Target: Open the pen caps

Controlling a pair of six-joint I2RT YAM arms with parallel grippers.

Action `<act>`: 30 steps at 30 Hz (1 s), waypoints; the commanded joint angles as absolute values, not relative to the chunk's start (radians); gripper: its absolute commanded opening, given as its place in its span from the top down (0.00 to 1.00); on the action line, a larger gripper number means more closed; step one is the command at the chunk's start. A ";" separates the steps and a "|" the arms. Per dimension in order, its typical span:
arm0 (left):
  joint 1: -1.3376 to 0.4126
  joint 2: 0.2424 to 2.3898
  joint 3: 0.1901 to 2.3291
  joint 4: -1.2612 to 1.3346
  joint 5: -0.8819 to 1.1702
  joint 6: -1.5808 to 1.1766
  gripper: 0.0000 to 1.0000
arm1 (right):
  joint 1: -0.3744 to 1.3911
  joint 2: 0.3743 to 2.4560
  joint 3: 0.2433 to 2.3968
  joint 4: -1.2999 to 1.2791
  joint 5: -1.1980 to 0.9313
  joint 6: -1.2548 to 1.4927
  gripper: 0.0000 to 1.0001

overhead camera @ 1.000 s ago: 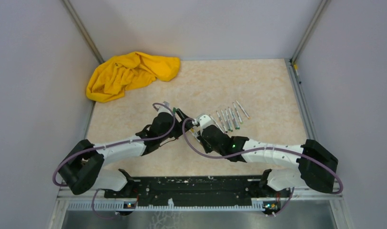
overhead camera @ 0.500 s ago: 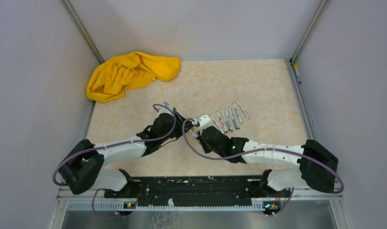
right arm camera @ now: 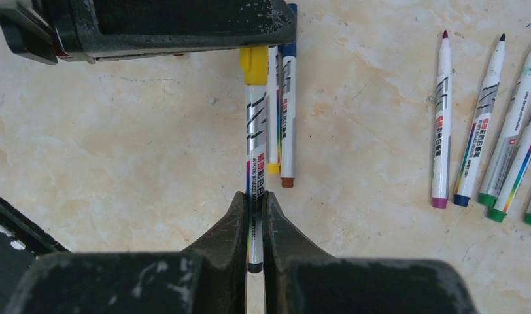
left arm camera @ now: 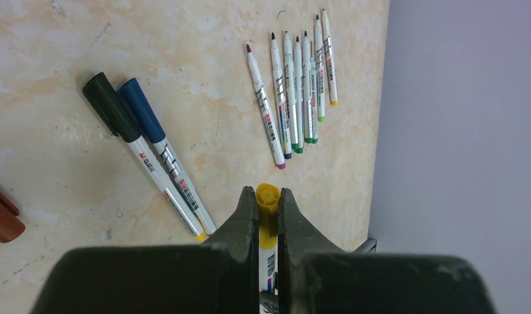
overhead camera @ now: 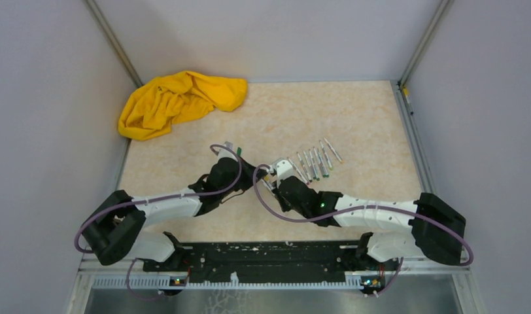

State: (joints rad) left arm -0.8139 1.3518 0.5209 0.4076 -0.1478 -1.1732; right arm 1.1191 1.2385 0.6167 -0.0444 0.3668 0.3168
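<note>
Closed within the last second: left gripper (left arm camera: 267, 204), jaws wide before, now pinched tight on a yellow cap (left arm camera: 267, 193). Hardly moved, both wrists, in the overhead view. Facing it, almost tip to tip above the table (overhead camera: 354, 118), the right gripper (right arm camera: 255, 199), likewise clamped narrow, on the white-grey barrel of the same held pen (right arm camera: 256, 131). Cap seated on the barrel with no gap at the join, cap end inside the left fingers, tail end running back between the right fingers. Barrel marked with black strokes and small lettering. Just beneath, flat on the table, side by side and touching: a black-capped pen (left arm camera: 109, 104) and a blue-capped pen (left arm camera: 140, 111), both closed, one with a yellow tail end, the other orange-brown. Off at the edge of the left wrist view, one reddish-brown end (left arm camera: 0, 219), cut off by the frame, cap or whole pen not to be told. Farther out, toward the right arm's side, a row of uncapped pens (left arm camera: 295, 91), close together and nearly parallel, bare tips all one way, tail ends magenta, blue, green and yellow. Farthest, bunched in the back left corner, well apart from everything else, a yellow cloth (overhead camera: 178, 98).
</note>
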 commanded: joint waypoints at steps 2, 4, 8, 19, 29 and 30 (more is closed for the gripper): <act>-0.821 1.363 0.501 0.512 -0.104 -1.135 1.00 | 1.136 1.197 0.612 0.035 0.373 0.317 0.91; -0.821 1.362 0.500 0.533 -0.087 -1.115 1.00 | 1.135 1.196 0.616 0.037 0.374 0.314 0.88; -0.821 1.364 0.499 0.560 -0.059 -1.094 1.00 | 1.136 1.207 0.632 0.034 0.375 0.306 0.84; -0.821 1.370 0.485 0.605 -0.006 -1.094 1.00 | 1.135 1.237 0.659 0.035 0.410 0.278 0.82; -0.821 1.370 0.439 0.676 0.037 -1.134 1.00 | 1.134 1.242 0.660 0.041 0.435 0.258 1.00; -0.819 1.371 0.438 0.678 0.030 -1.140 1.00 | 1.134 1.237 0.655 0.037 0.436 0.260 1.00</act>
